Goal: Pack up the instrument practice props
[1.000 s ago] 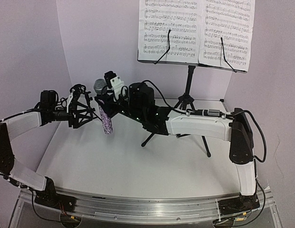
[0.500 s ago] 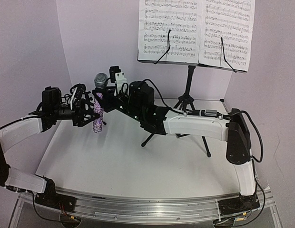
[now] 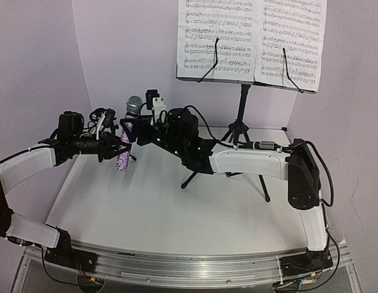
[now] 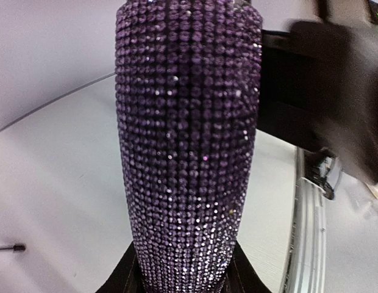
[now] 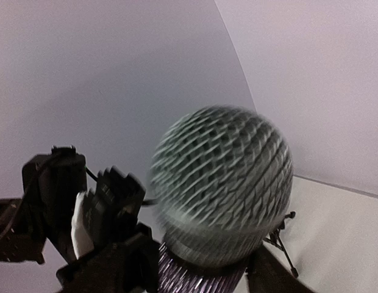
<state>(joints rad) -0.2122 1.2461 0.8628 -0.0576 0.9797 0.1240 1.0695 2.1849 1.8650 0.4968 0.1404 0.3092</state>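
Two grippers meet at one item, the microphone (image 3: 124, 155). It stands nearly upright over the left rear part of the table (image 3: 152, 207), grey mesh head up and glittery purple body hanging below. It appears to be raised off the surface.

Left gripper (image 3: 117, 147): it reaches in from the left at mid-body height. The left wrist view shows the sequinned body close up, and the gripper is clamped on the microphone.

Right gripper (image 3: 136, 129): it reaches across from the right and sits just under the mesh head. The right wrist view shows the fingers (image 5: 125, 268) on either side of the purple neck. That view is blurred, and I cannot tell whether they press on the neck or stand off it.

Other items: the music stand (image 3: 242, 107) is upright at the back right, well apart from the microphone, with its tripod legs on the table and partly hidden behind the right arm. The sheet-music pages (image 3: 253, 36) lie open side by side on its desk, each under a thin black retaining arm.
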